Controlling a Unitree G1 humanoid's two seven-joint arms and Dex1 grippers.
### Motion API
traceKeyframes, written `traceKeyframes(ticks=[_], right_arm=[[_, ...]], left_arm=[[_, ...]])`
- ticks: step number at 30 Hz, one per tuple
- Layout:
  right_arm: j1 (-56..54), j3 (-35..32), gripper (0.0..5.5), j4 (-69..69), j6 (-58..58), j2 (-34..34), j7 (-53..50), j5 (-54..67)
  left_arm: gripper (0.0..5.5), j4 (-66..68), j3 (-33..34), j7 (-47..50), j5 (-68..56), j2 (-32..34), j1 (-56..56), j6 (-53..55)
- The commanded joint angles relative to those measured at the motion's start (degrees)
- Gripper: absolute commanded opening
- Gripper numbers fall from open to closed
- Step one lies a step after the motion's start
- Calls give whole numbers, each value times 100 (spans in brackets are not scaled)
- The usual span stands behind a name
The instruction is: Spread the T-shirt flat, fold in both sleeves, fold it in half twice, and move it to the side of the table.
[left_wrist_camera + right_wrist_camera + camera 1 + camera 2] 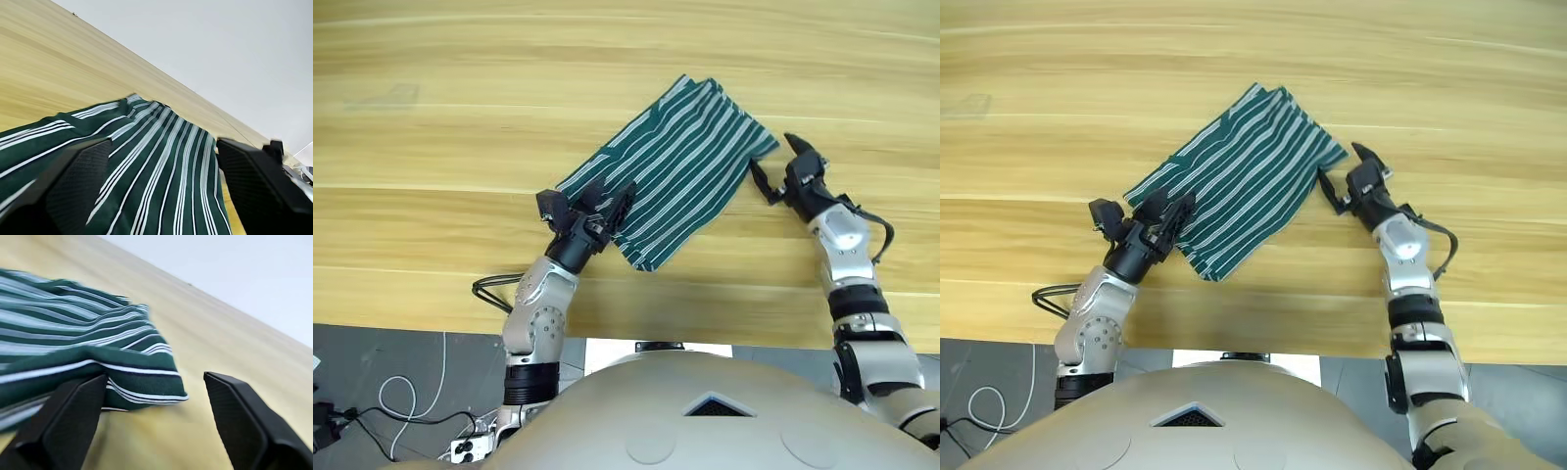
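– Pale wood-grain surface (431, 59) from edge to edge, and the T-shirt (680, 166) lies on it at the centre of the frame: green with white stripes, already a narrow slab, slanting from lower left to upper right.

– Looks like the sleeves are tucked in, then?

– That's my read. No sleeve sticks out anywhere, and it seems folded at least once. Now the left fingers (73, 186) are at the slab's lower-left end, spread wide and gripping nothing, with both tips hovering above the cloth.

– And on the other side?

– The right fingers (244, 431) sit at the right-hand corner, parted as well, straddling the layered edge. No pinch yet.

– Why those two spots?

– They're two ends of the near side. Catch both and the cloth should travel as one piece, whether that's a last halving or the move to the side.

– Any risk?

– The stacked layers at that right corner. Grab only the top one and the fold could peel open.
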Motion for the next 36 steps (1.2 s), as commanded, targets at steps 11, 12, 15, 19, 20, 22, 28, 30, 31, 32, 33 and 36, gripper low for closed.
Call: traceKeyframes(ticks=[11, 12, 15, 19, 20, 22, 28, 30, 31, 32, 33, 36], right_arm=[[-1832, -501, 363, 2546, -196, 961, -1664, -129], [-1603, -627, 363, 2410, -340, 941, -1683, -18], [-801, -1059, 363, 1810, -637, 814, -1648, 402], [-83, -1217, 363, 917, -572, 919, -1550, 643], [76, -1167, 363, 657, -529, 992, -1513, 647], [329, -1076, 363, 165, -443, 1115, -1459, 654], [709, -1025, 363, -807, -20, 1312, -1409, 764], [732, -1024, 363, -991, 109, 1308, -1395, 768], [735, -1021, 363, -1043, 155, 1292, -1403, 743], [716, -1024, 363, -1040, 192, 1277, -1401, 729], [692, -1023, 363, -1023, 230, 1263, -1407, 709], [608, -1016, 363, -951, 315, 1259, -1387, 704]], left_arm=[[397, 843, -50, -109, 521, 125, -1043, -240], [397, 1041, -12, -26, 625, 157, -1283, -238], [397, 2051, 172, 245, 1060, 295, -2289, -462], [397, 3525, 363, 644, 1607, 516, -3487, -721], [397, 3997, 362, 765, 1791, 578, -3780, -783], [397, 4719, 369, 978, 2029, 630, -4172, -719], [397, 5159, 322, 984, 2184, 393, -3865, -460], [397, 4762, 236, 917, 2152, 280, -3363, -305], [397, 4467, 191, 870, 2114, 242, -3098, -201], [397, 4059, 139, 820, 2053, 216, -2800, -54], [397, 3553, 75, 789, 1994, 209, -2444, 107], [397, 2071, -182, 772, 1870, 285, -1277, 567]])
